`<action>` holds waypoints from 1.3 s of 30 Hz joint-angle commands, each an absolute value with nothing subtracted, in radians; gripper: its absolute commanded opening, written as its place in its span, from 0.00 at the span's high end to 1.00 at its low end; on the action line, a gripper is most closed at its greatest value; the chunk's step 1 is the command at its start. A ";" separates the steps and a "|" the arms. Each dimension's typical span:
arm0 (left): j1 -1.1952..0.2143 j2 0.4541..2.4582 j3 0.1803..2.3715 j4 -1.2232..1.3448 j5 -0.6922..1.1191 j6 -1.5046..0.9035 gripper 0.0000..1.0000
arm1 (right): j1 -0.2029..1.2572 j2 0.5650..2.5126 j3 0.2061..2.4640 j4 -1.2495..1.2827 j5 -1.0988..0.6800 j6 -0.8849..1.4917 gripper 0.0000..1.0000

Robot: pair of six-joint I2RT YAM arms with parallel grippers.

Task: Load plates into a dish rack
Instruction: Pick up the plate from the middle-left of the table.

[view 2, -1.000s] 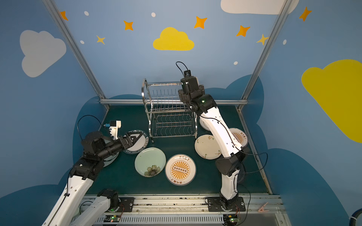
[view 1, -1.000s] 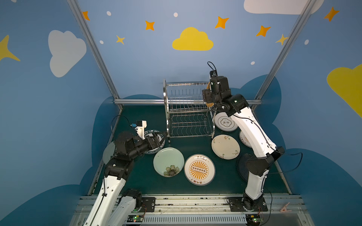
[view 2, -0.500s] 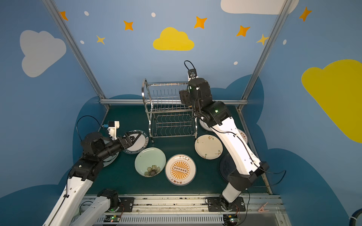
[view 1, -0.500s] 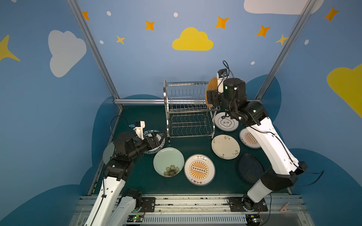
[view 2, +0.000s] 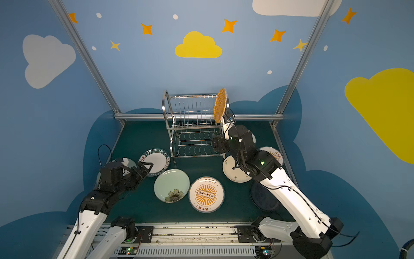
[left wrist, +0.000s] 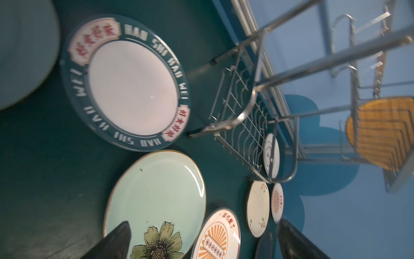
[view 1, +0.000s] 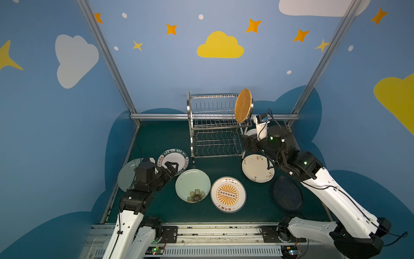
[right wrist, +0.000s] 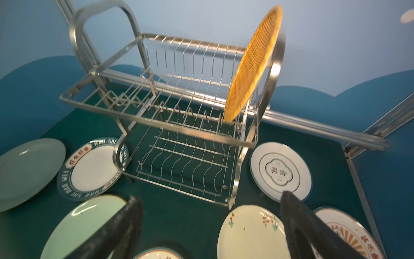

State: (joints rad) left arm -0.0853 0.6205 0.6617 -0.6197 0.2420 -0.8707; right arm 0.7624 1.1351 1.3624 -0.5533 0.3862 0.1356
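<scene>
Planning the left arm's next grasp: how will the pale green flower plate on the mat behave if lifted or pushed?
The flower plate shows glossy highlights, so probably glazed, rigid and slippery. It lies flat on the mat, so a push would likely slide it, not tip it. Looks ceramic, so likely breakable if dropped.

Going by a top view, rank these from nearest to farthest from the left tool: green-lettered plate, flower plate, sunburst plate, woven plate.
1. green-lettered plate: flat, directly under the left tool.
2. flower plate: flat, just beside it, toward the table's middle.
3. sunburst plate: flat, farther right.
4. woven plate: upright at the right end of the dish rack, upper tier.
</scene>
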 commanded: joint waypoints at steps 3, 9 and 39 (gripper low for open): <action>0.048 0.581 0.578 -0.667 0.185 -1.069 0.01 | 0.774 1.035 1.244 -0.476 0.286 0.200 0.06; 0.240 0.629 0.500 -0.605 0.205 -1.136 0.04 | 0.787 0.995 1.142 -0.437 0.175 0.220 0.07; 0.620 0.829 0.176 -0.093 0.162 -1.199 0.35 | 0.962 1.194 1.038 -0.316 -0.167 0.229 0.07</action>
State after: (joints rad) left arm 0.6151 0.7956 0.1955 -0.1341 0.1772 -1.2076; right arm 0.9497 1.1946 1.0325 -0.3317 -0.1726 0.2279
